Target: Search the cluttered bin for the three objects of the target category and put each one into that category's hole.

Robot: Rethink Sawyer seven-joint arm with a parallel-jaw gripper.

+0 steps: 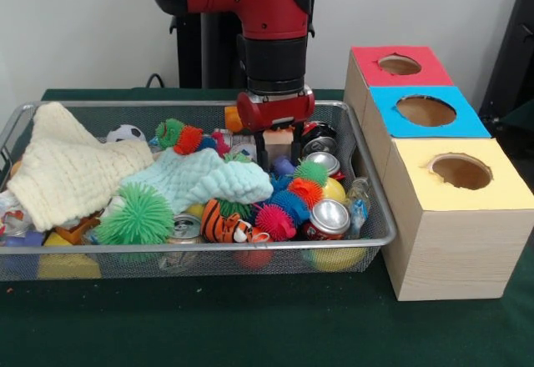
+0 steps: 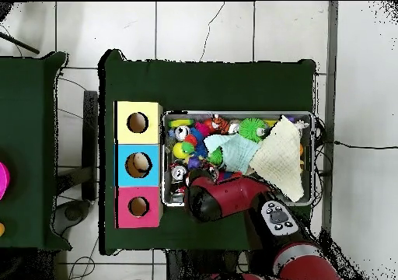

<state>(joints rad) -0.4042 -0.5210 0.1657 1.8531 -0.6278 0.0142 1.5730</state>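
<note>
A robotics test lab: a worktop draped in dark green cloth stands on a white tiled floor with loose cables, before a bare pale wall, holding a wire bin and colour-topped sorting boxes.

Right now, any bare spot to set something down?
Inside the wire bin none: cloths, balls and cans fill it. Free: green table in front of the bin, and the strip beside the yellow box.
</note>
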